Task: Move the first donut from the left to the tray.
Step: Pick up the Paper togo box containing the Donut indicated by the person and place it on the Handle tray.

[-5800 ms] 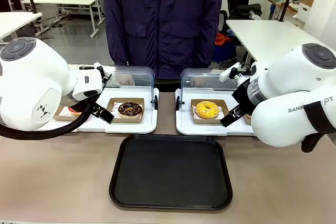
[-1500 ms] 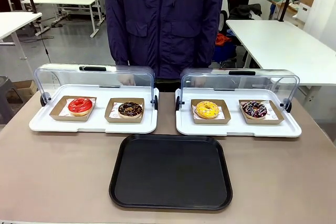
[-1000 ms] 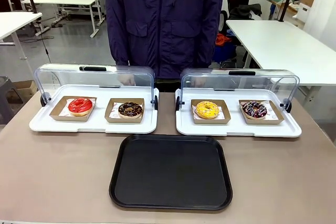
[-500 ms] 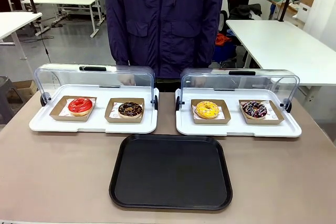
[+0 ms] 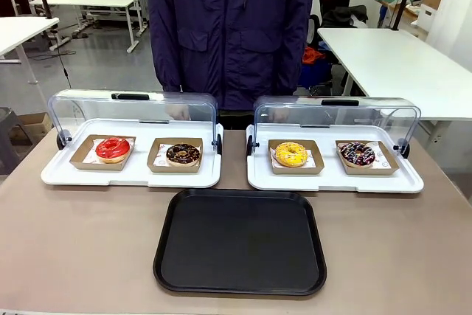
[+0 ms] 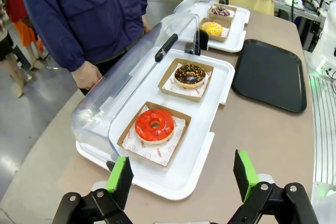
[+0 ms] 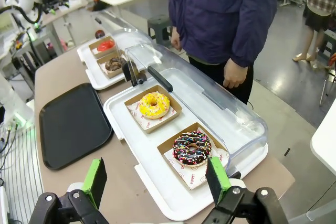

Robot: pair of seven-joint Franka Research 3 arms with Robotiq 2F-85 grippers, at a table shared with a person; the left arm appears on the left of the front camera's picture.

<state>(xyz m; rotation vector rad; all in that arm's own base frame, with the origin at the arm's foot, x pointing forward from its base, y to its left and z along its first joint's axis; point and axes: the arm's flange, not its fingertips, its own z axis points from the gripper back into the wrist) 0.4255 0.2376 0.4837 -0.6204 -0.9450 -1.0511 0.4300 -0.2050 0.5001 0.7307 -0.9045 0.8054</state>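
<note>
The red-glazed donut point(image 5: 113, 148) sits in its brown cardboard holder at the left end of the left white tray point(image 5: 66, 176). The black tray point(image 5: 240, 241) lies bare at the table's near middle. In the left wrist view my left gripper point(image 6: 182, 174) is open, held above the table edge just short of the red donut point(image 6: 154, 125), with the black tray point(image 6: 270, 74) off to the right. In the right wrist view my right gripper point(image 7: 156, 178) is open over the other white tray; the red donut point(image 7: 106, 45) and black tray point(image 7: 71, 124) lie farther off.
A chocolate donut point(image 5: 183, 154) shares the left white tray. A yellow donut point(image 5: 290, 154) and a sprinkled chocolate donut point(image 5: 358, 154) sit on the right white tray point(image 5: 335, 182). Both clear lids point(image 5: 133, 107) are raised. A person in a dark jacket point(image 5: 230, 27) stands at the far side.
Several seconds ago both arms hung over the white trays in the front view; they have since drawn back out of it. Over the last second and a half nothing moved.
</note>
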